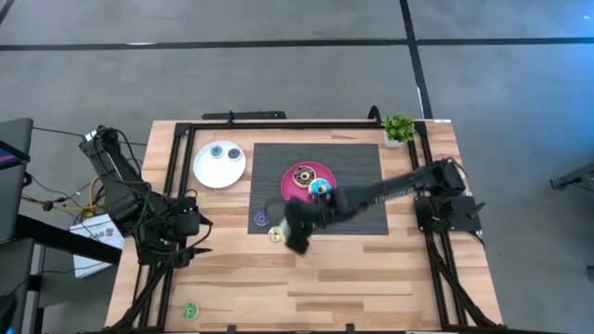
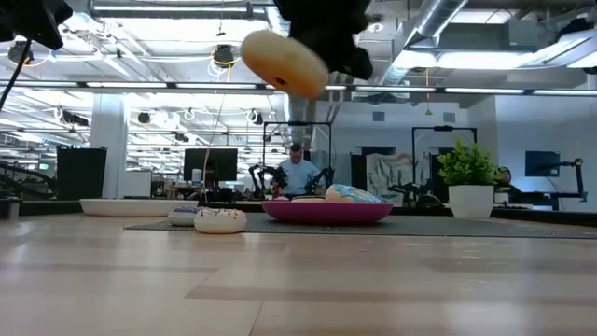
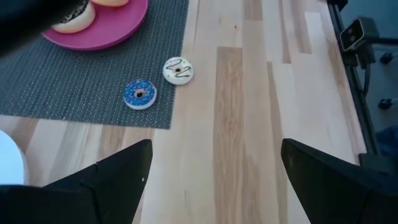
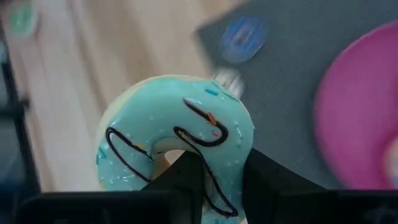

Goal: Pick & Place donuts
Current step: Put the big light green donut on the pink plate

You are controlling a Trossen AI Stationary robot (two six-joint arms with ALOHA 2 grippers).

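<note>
My right gripper is shut on a larger pale green iced donut with dark drizzle, high above the table near the mat's near left corner. In the low view the donut's cream underside shows. A chocolate-brown donut and a light blue one lie on the pink plate. A tiny blue donut lies on the mat's edge, a tiny cream one on the wood beside it. A tiny green one lies near the table's front left. My left gripper is open and empty at the left. My right gripper holds the pale green donut by one side of its ring. One finger stands in the hole and the other outside the ring. The donut is lifted clear of the table and tilted.
A white plate with two tiny donuts stands at the far left of the mat. A small potted plant stands at the far right corner. A dark mat lies under the pink plate. Bare wood spreads along the near side.
</note>
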